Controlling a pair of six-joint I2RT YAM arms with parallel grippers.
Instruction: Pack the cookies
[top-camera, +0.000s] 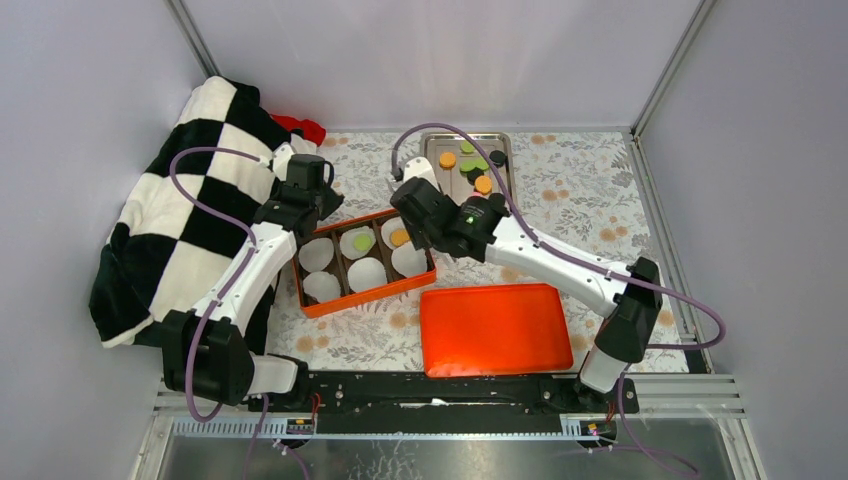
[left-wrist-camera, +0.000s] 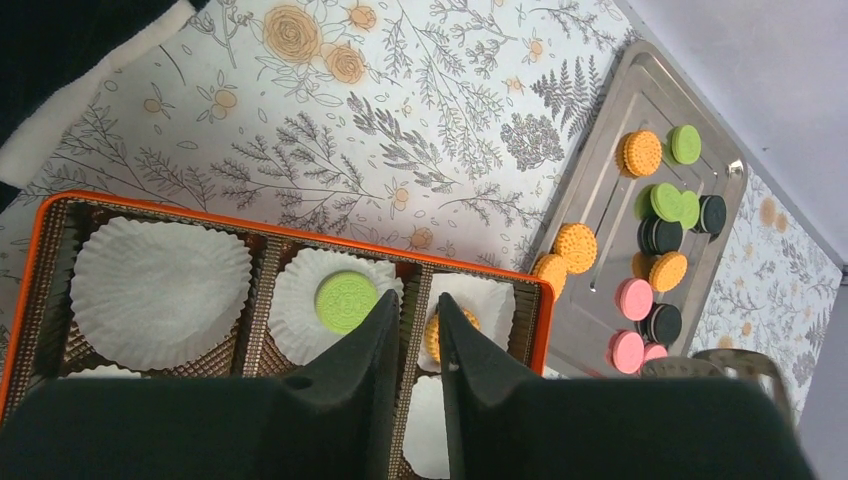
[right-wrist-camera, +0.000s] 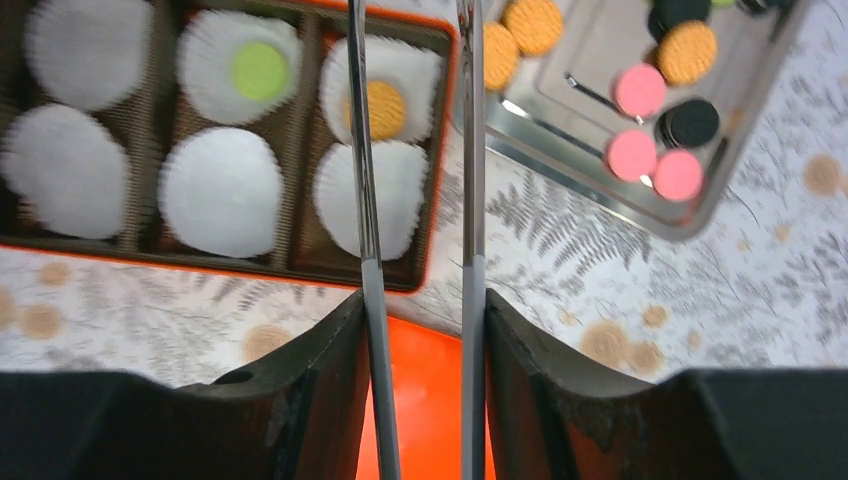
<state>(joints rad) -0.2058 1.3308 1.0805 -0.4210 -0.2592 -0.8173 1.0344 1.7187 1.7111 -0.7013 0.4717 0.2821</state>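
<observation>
1. Most of the cookies (top-camera: 483, 184) lie on the metal tray (left-wrist-camera: 620, 100) at the top centre of the overhead view, in orange, green, pink and black.
2. Two sit in the orange box (top-camera: 365, 297), just lower left of the tray. A green cookie (top-camera: 362, 242) is in the upper middle paper cup and an orange cookie (top-camera: 399, 237) in the upper right one.
3. Your right gripper (right-wrist-camera: 422, 300) is clamped on metal tongs (right-wrist-camera: 470, 150). The blades are parted and run past the top edge of the wrist view.
4. Your left gripper (left-wrist-camera: 413, 300) hangs over the box, its fingers narrowly parted with nothing between them.
5. An orange lid (top-camera: 495, 328) lies at lower centre, and a checkered blanket (top-camera: 190, 200) at far left.
</observation>
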